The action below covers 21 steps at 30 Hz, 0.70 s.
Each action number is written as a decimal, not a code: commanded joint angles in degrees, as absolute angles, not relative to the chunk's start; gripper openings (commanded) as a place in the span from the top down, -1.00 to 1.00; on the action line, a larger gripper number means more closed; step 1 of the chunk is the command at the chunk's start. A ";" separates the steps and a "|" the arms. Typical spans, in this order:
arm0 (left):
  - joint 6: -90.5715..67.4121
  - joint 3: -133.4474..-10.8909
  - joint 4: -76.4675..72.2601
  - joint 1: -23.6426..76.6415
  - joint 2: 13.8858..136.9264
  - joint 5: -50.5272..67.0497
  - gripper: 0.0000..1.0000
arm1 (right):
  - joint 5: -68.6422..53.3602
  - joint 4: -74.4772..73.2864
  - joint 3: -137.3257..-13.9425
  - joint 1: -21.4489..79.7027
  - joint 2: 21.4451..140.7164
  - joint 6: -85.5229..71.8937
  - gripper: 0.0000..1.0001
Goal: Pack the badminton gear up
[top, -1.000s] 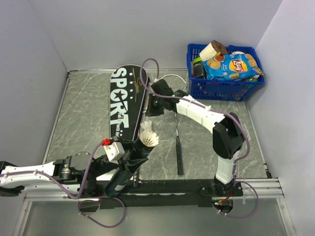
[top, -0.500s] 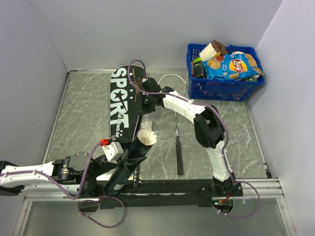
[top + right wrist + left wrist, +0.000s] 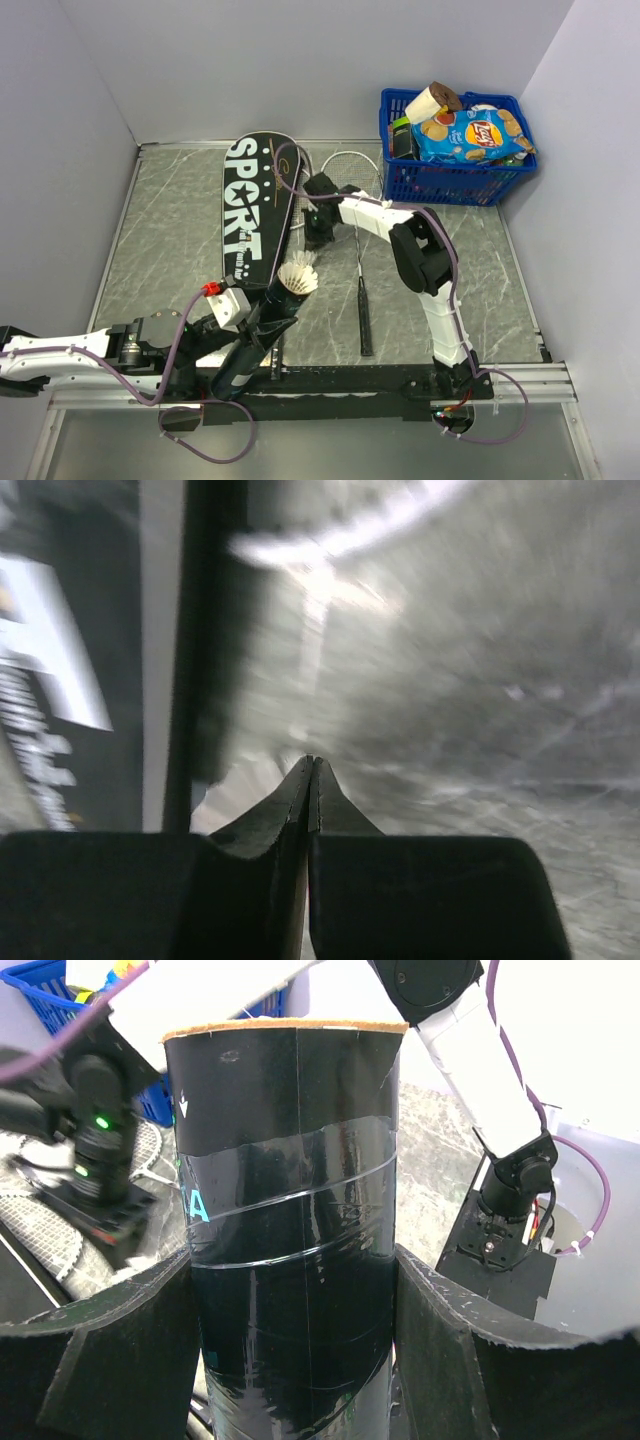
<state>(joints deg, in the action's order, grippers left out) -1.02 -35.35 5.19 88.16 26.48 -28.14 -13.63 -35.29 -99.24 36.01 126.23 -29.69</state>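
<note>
Glossy black cylindrical tube [image 3: 290, 1170], white feather shuttlecock [image 3: 298, 276] at its mouth, clamped in left gripper [image 3: 295, 1310]; right gripper [image 3: 311, 770] pressed together.

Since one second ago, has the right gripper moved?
Yes. The right gripper swung left to the SPORT cover's edge, then back right, away from it.

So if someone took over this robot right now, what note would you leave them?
Left gripper: shut on the black tube, tilted near the front edge, a shuttlecock at its mouth.
Right gripper: shut, empty, beside the SPORT cover's right edge.
A racket lies on the table, right of the cover.
Done: shuttlecock reaching the tube.
Left: seat it, put the racket in the cover.
</note>
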 commanded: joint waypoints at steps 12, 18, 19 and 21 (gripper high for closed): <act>-0.62 -36.47 2.11 88.86 28.21 -28.57 0.49 | -13.18 -33.40 -82.19 31.99 109.43 -24.87 0.95; -0.62 -36.47 2.37 88.86 28.30 -28.48 0.49 | -11.52 -32.61 -77.35 31.64 103.98 -25.22 0.86; -0.62 -36.47 2.46 88.86 28.30 -28.39 0.49 | -9.51 -31.91 -76.82 31.55 103.19 -25.22 0.74; -0.62 -36.48 2.55 88.95 28.30 -28.48 0.49 | -9.66 -29.81 -74.98 30.86 101.08 -24.35 0.54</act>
